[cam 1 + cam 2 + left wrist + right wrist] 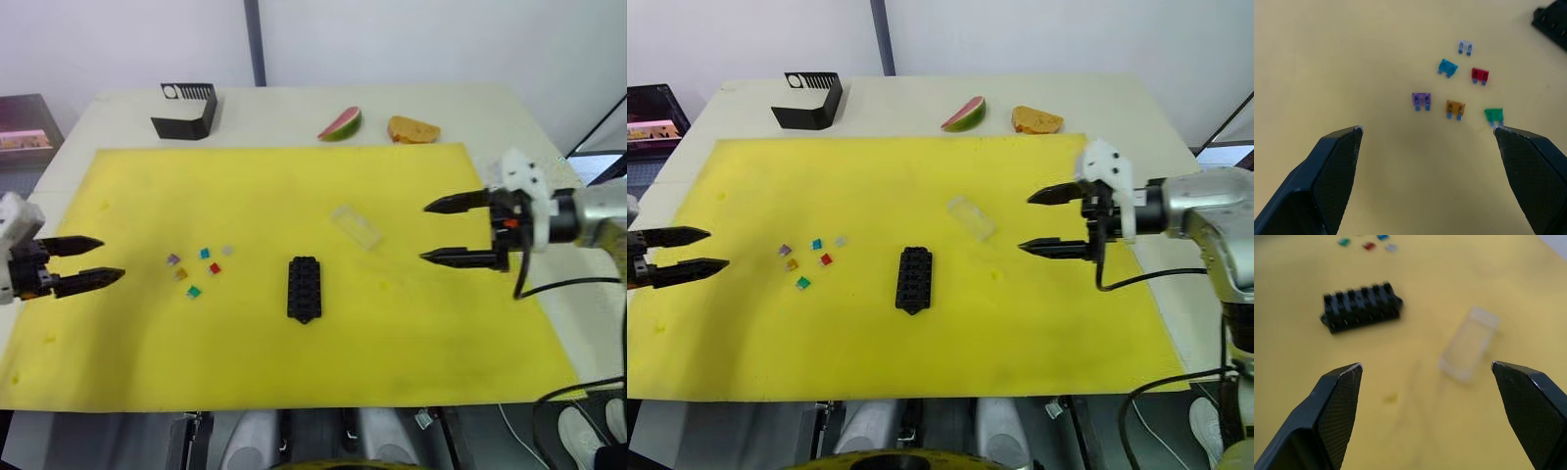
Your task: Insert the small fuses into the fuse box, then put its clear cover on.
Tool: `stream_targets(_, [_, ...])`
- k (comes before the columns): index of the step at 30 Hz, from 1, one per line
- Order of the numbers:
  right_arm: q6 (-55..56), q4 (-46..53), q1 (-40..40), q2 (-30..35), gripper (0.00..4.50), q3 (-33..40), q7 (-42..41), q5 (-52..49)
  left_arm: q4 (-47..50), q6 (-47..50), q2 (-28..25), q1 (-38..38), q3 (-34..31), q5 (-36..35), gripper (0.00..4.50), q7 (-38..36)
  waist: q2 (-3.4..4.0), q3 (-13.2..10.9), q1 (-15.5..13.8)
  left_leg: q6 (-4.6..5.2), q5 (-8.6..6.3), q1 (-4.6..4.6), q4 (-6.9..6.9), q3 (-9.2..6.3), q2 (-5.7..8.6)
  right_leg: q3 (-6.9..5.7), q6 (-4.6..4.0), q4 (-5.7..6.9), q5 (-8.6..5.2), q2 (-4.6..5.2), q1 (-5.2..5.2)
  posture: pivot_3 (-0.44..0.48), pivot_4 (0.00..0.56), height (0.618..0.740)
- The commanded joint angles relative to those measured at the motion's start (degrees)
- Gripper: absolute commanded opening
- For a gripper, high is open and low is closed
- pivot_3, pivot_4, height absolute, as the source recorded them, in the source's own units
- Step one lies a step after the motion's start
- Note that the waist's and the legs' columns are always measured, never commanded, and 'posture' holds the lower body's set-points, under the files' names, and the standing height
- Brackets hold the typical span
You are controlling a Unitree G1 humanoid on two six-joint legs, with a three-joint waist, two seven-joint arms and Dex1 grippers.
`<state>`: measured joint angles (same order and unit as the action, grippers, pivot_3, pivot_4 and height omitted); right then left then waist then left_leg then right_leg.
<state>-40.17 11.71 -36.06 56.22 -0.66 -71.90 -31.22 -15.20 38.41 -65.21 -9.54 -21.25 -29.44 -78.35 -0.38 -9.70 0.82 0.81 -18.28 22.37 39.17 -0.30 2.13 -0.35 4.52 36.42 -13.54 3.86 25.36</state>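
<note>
Head view: yellow mat (294, 362) spread on the counter (470, 108). The fuse box (304, 288) lies near mat centre, long axis toward 12 o'clock, slots empty. The small fuses (197, 267) lie loose in a cluster at its 9 o'clock, apart from it. The clear cover (356, 225) lies flat on the mat at the box's 1 o'clock, not touching it. Left gripper (86, 261) hovers at the mat's 9 o'clock edge, fingers moderately apart, holding nothing. Right gripper (444, 231) hovers at the cover's 3 o'clock, fingers spread wide, empty. At the counter's 12 o'clock edge, off the mat: black bracket (186, 111), watermelon slice (340, 124), bread piece (412, 129).

Left wrist view: fingers (1334, 171) wide, nothing between them. Six fuses ahead on the mat: purple, orange, green, teal, red, pale grey; a corner of the fuse box beyond.

Right wrist view: fingers (1337, 406) wide and empty. Clear cover between the fingertips' line of sight and just ahead, fuse box farther off, both on the mat.
</note>
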Motion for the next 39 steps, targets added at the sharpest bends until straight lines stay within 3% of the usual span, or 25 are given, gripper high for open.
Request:
stream_targets(1, [-1.96,3.66,-6.98,-4.59,4.44,-3.75,2.47,-0.57,-3.84,8.68,0.10,-4.40,4.88,-1.72,4.50,-1.80,-0.01,0.00,0.03,-0.02,0.02,0.03,0.01,0.01,0.00,0.01,0.00,0.02,0.00,-0.01,0.06,0.000,0.150,0.740])
stream_targets(6, [-2.03,3.39,-13.52,-12.26,4.44,-10.21,5.78,2.66,-14.94,19.40,1.86,-16.48,11.81,-1.17,4.50,-1.44,-0.15,0.04,-0.35,-0.06,0.03,0.04,0.07,-0.01,0.02,-0.01,0.00,0.29,-0.01,-0.06,0.13,0.000,0.150,0.740])
stream_targets(12, [-1.64,3.04,-15.36,-15.49,4.44,-12.30,6.56,3.84,-23.75,26.92,3.08,-25.41,15.01,-1.10,4.50,-2.68,-0.20,0.06,-0.12,-0.05,0.04,0.09,0.34,-0.02,0.10,-0.02,0.02,0.61,-0.01,-0.08,0.11,0.000,0.150,0.740])
stream_targets(16, [-1.65,4.25,-13.99,-15.32,4.50,-12.27,6.54,3.98,-25.61,28.67,3.89,-26.81,16.46,-0.81,2.71,-3.02,-0.20,0.06,-0.02,-0.09,0.06,0.09,0.42,-0.01,0.09,-0.01,0.03,0.67,-0.02,-0.09,0.11,0.000,0.150,0.740])
stream_targets(25, [-3.19,6.61,-12.10,-14.20,4.50,-10.98,6.86,2.99,-26.22,28.02,7.35,-28.47,18.14,0.31,2.71,-1.58,-0.20,0.06,-0.18,-0.08,0.05,0.11,0.53,-0.02,0.08,0.00,0.03,0.67,-0.02,-0.05,0.11,0.000,0.150,0.740])
stream_targets(39, [-5.03,8.76,-11.10,-13.78,4.50,-9.98,8.28,2.05,-30.73,25.91,8.60,-30.14,17.96,2.92,2.71,-0.61,-0.20,0.06,-0.17,-0.01,0.01,0.11,0.55,-0.02,0.08,0.01,0.02,0.65,-0.03,-0.01,0.12,0.000,0.150,0.740])
